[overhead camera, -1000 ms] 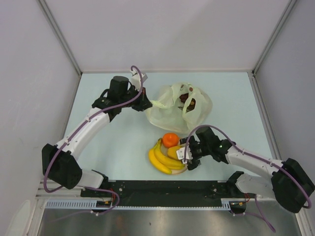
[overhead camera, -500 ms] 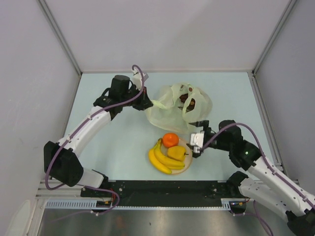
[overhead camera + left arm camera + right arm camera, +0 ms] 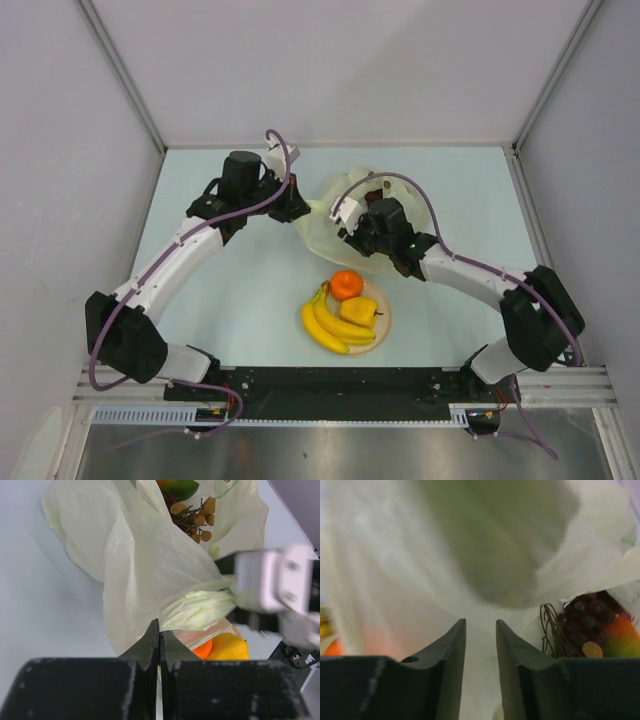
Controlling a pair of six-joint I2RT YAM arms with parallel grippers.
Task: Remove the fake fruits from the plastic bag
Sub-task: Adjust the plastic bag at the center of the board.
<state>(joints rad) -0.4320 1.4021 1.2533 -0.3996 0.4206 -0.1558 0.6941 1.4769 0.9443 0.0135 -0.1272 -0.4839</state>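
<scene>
The pale yellow-green plastic bag (image 3: 318, 238) lies at the table's middle back. My left gripper (image 3: 300, 208) (image 3: 159, 626) is shut on a fold of the bag's film at its left side. Inside the bag (image 3: 150, 555) lie a dark red grape bunch (image 3: 192, 517) (image 3: 585, 614) and a red-green mango (image 3: 182, 486) (image 3: 622, 637). My right gripper (image 3: 345, 222) (image 3: 480, 622) hovers over the bag (image 3: 420, 580), its jaws a narrow gap apart with nothing between them. The banana bunch (image 3: 330, 325), orange (image 3: 347, 285) and yellow pepper-like piece (image 3: 360, 310) rest on the cream plate (image 3: 384, 325).
The plate stands near the front, just below the bag. Grey walls close the table on the left, back and right. The right arm's forearm (image 3: 470, 275) stretches across the right side of the table, next to the plate.
My right arm has swung from the plate up and back to the bag, and its jaws have narrowed from wide open. The left arm has kept its hold without moving.
</scene>
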